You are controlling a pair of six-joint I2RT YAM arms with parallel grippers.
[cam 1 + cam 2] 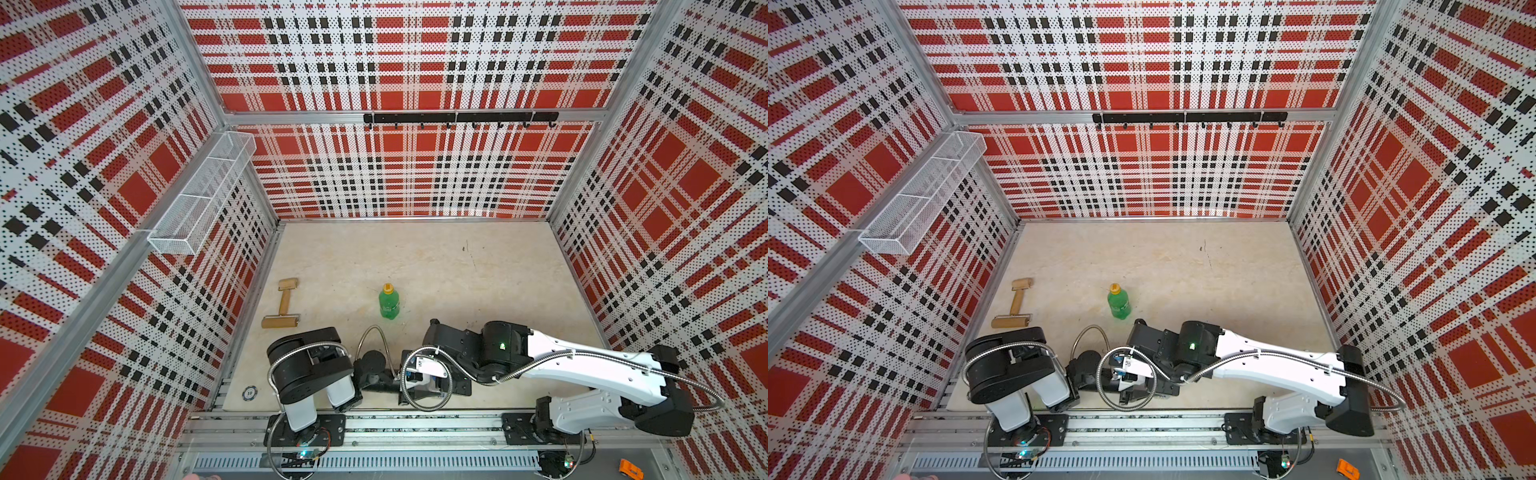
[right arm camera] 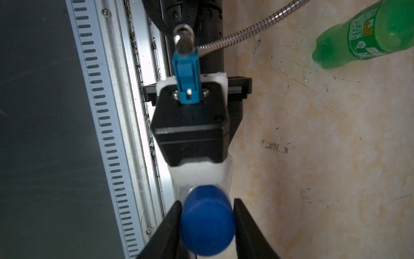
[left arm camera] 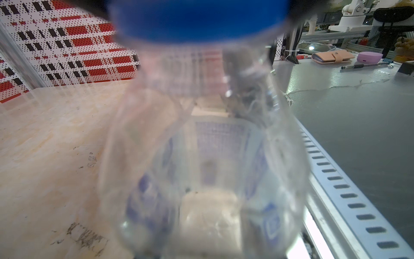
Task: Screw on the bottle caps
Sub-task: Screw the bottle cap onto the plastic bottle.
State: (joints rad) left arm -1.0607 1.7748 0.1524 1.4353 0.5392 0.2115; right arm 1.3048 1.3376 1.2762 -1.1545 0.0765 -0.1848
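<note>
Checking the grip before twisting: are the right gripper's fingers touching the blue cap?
Touching. The right wrist view shows both black fingers pressed flush against opposite sides of the blue cap, with no gap visible on either side.

Bright even light, soft shadows, fisheye bowing at edges, clear bottle (image 3: pixel 201 145) blurred close up.

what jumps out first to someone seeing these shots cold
The loud red, black and white plaid walls boxing in the pale table hit first. Next comes the green bottle, standing upright near the table's middle with its yellow cap on. In the right wrist view, a vivid blue cap sits on the clear bottle, pinched between the black fingers of the right gripper.
</note>
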